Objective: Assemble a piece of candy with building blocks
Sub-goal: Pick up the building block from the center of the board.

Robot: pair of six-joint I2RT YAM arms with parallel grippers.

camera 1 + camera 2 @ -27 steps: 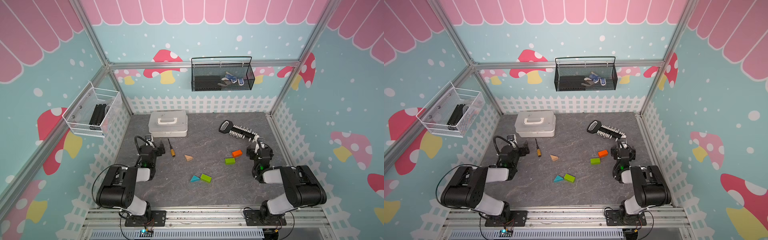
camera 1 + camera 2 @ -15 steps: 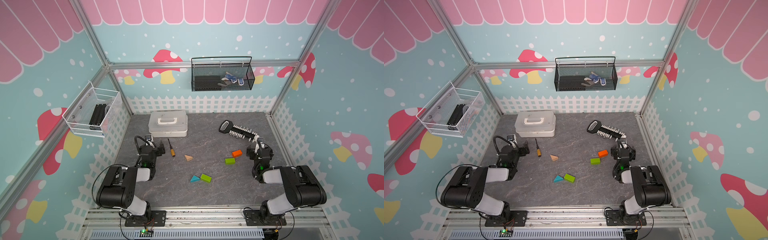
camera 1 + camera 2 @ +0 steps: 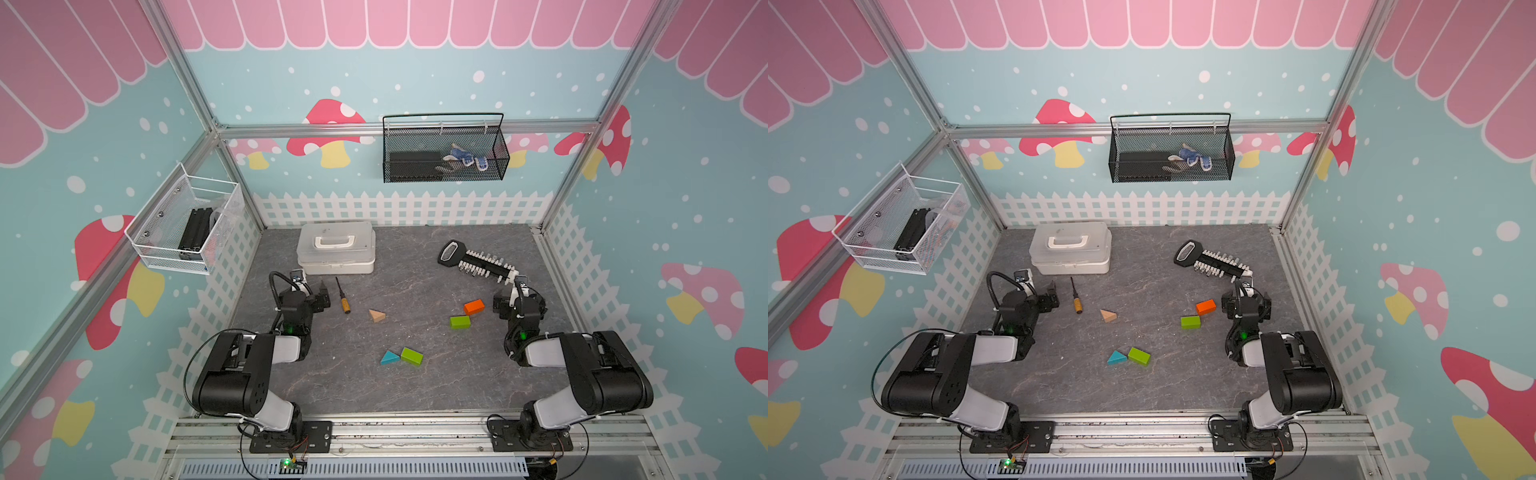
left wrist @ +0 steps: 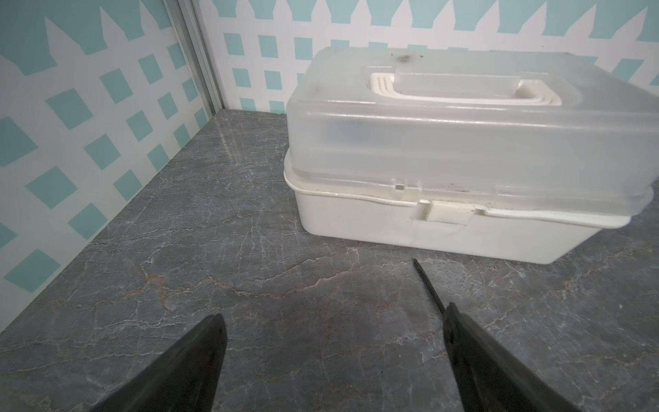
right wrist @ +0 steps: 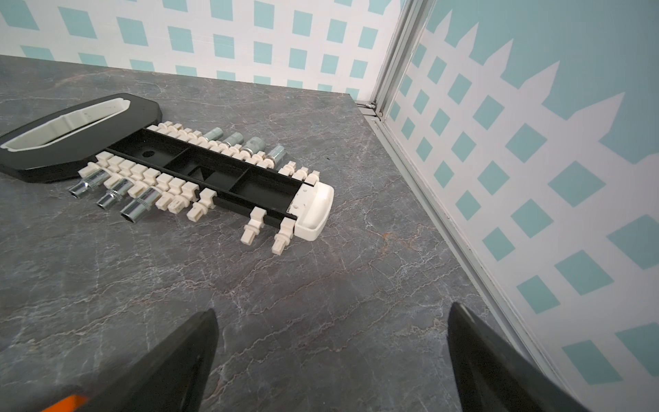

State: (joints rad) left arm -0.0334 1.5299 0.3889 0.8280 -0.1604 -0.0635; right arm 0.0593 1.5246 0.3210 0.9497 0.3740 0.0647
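**Operator:** Since the left gripper (image 4: 333, 315) and the right gripper (image 5: 333, 308) both gape fully and hold nothing, what might I spoil?

**Spotter:** You could bump the orange block (image 3: 474, 307), just beside your right gripper, into the green block (image 3: 459, 322) near it. Your left gripper sits by the screwdriver (image 3: 343, 296); swing carelessly and it may roll toward the tan triangle (image 3: 377, 316) mid-table. The teal triangle (image 3: 389, 358) and the second green block (image 3: 412, 356) lie together nearer the arm bases.

**Operator:** What's unclear?

**Spotter:** Your wrist views miss all five, bar a cut-off orange corner. Whether either pair touches, I cannot tell.
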